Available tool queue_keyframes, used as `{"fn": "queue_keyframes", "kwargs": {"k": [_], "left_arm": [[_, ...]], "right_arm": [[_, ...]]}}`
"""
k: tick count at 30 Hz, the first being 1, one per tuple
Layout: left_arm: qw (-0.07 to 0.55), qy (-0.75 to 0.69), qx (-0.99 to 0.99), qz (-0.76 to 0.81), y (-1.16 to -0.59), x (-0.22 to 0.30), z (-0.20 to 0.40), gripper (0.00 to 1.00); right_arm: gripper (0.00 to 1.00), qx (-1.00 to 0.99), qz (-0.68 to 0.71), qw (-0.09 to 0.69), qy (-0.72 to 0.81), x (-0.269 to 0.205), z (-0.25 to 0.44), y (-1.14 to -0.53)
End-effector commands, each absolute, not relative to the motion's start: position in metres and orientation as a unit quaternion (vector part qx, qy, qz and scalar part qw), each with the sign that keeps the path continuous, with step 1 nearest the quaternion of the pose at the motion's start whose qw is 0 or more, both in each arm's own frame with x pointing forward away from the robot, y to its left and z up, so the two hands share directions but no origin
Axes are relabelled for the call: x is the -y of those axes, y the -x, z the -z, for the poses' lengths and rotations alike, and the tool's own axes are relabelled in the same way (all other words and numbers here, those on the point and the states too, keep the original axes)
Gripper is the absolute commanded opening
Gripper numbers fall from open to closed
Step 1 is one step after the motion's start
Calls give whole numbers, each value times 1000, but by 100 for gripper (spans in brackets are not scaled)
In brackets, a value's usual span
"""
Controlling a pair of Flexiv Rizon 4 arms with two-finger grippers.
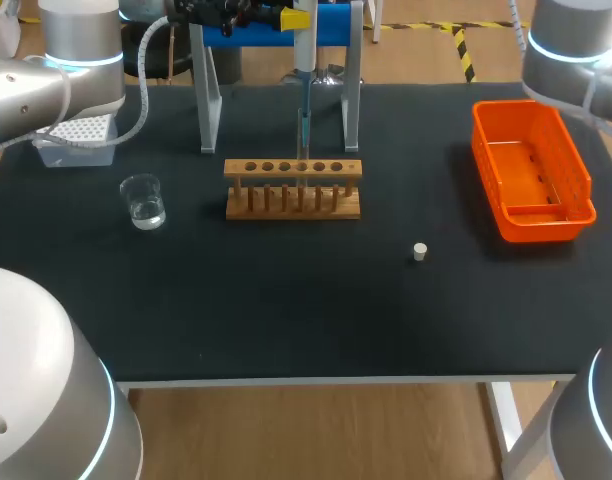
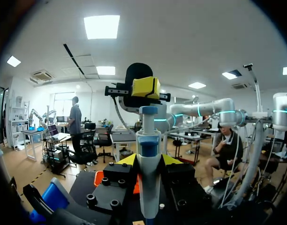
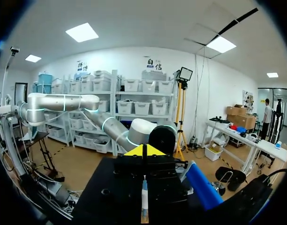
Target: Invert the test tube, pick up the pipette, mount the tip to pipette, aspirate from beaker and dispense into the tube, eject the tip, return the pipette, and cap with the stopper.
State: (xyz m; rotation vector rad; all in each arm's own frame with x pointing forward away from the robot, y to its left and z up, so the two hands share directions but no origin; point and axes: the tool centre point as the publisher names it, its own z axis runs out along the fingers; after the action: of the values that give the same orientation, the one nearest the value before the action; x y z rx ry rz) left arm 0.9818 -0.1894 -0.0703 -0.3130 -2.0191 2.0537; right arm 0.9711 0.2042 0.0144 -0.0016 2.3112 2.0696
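Left gripper point(image 2: 149, 161) clamps pipette point(image 2: 148, 187) above rack point(image 1: 293, 190); right gripper point(image 3: 143, 151) tips pressed together, empty, just above pipette top; beaker point(image 1: 144, 203), stopper point(image 1: 420, 251) on table point(image 1: 286, 310).

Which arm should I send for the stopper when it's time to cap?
Right, probably. The stopper lies on the table's right half, on the right arm's side. The left gripper is shut on the pipette, while the right gripper holds nothing.
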Motion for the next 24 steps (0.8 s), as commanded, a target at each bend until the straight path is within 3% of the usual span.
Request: {"fn": "queue_keyframes", "kwargs": {"k": [1, 24], "left_arm": [[125, 110, 691, -703, -985, 189, 70, 0], [125, 110, 691, -703, -985, 189, 70, 0]], "right_arm": [[0, -747, -664, 11, 4, -214, -12, -973], [0, -753, -658, -5, 4, -233, 3, -975]]}}
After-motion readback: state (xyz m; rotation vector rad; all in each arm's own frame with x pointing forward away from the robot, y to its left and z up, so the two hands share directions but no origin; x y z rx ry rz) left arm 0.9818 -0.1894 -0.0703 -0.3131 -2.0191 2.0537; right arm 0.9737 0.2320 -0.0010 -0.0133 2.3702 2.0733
